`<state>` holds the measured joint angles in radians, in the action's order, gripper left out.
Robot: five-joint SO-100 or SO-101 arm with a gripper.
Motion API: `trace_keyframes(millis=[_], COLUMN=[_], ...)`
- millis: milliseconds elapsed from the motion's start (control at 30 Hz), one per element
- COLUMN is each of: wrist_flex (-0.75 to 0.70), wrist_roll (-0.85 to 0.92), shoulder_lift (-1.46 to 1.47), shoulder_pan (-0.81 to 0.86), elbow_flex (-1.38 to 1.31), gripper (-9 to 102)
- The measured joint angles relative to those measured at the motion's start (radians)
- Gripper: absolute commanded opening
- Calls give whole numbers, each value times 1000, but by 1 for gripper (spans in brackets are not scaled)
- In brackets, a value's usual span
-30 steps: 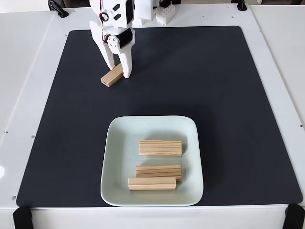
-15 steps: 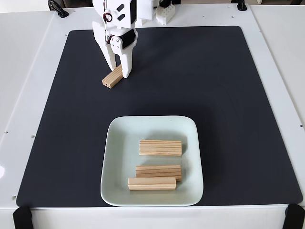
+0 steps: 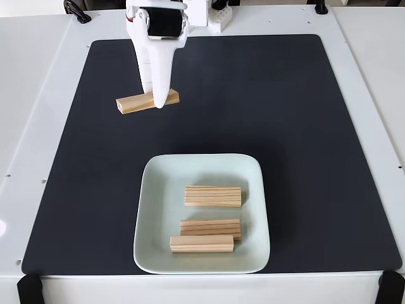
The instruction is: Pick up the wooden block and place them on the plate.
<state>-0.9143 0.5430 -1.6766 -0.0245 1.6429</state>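
One wooden block [image 3: 130, 104] sits crosswise between the fingers of my white gripper [image 3: 155, 99], over the far left part of the black mat. The gripper points down at a slant and is shut on the block's middle, so both ends stick out left and right. The block is clear of the mat. The pale square plate [image 3: 158, 190] lies at the near middle of the mat, well below the gripper in the fixed view. Three more wooden blocks rest on it: one in the centre [image 3: 213, 196] and two side by side nearer the front [image 3: 211, 227] [image 3: 202, 243].
The black mat [image 3: 285, 126] covers most of the white table [image 3: 31, 95]. The arm's base [image 3: 202, 12] stands at the far edge. Black clamps [image 3: 28, 288] sit at the front corners. The mat's right half is bare.
The gripper has turned at the wrist and shut on the block. The block, angled on the mat before, now lies nearly level across the view between the fingers.
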Motion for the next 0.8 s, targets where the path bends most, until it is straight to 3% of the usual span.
trace_keyframes(millis=[233,800], wrist_flex=[0,0], wrist_roll=[-222,-465], shoulder_lift=[193,730], shoulder_pan=[-107,-158], elbow_flex=[-273,-842], gripper=[0,0])
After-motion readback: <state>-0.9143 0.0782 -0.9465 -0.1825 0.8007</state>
